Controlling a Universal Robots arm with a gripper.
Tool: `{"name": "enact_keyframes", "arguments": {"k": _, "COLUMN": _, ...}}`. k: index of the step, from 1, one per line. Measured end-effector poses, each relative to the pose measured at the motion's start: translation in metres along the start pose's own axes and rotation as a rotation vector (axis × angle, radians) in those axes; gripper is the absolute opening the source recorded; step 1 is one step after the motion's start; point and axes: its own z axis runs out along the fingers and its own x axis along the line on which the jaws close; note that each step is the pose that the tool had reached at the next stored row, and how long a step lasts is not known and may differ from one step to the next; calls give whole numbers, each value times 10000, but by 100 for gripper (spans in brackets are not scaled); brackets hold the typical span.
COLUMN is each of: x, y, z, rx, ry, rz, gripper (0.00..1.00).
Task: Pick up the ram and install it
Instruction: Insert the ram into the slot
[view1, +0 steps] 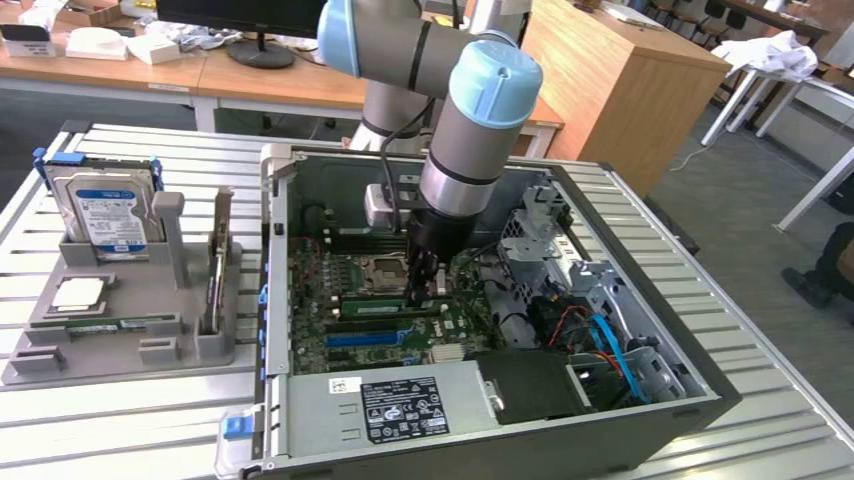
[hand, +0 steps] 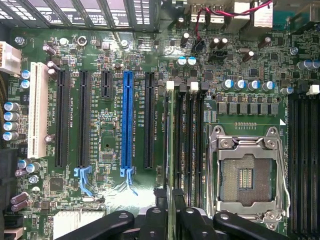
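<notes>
Ram (view1: 380, 302), in the exterior view, stands in a motherboard (view1: 387, 352) slot inside the computer case (view1: 278, 290), directly under the gripper (view1: 427, 285). In the wrist view, it shows edge-on (hand: 172, 150) beside the processor socket (hand: 247, 175). The gripper (hand: 172, 219) straddles it, and I cannot tell whether the jaws clasp it.

The green motherboard (hand: 112, 127) bears 1 blue slot (hand: 127, 120), 1 white slot (hand: 38, 112), black slots (hand: 62, 120) and the pale green ram (hand: 172, 145).

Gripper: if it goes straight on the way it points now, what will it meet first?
Probably the ram, standing edge-on in a memory slot beside the CPU socket, directly ahead of the gripper; depth is unclear.
</notes>
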Motion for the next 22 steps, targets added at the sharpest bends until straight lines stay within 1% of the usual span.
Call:
{"name": "enact_keyframes", "arguments": {"k": 5, "x": 0, "y": 0, "z": -3, "rx": -1, "ry": 2, "rz": 0, "gripper": 18}}
{"name": "enact_keyframes", "arguments": {"k": 8, "x": -1, "y": 2, "z": -45, "rx": -1, "ry": 6, "rz": 0, "gripper": 18}}
{"name": "enact_keyframes", "arguments": {"k": 15, "x": -8, "y": 8, "z": -217, "rx": -1, "ry": 6, "rz": 1, "gripper": 18}}
{"name": "enact_keyframes", "arguments": {"k": 22, "x": -15, "y": 15, "z": -415, "rx": -1, "ry": 6, "rz": 1, "gripper": 18}}
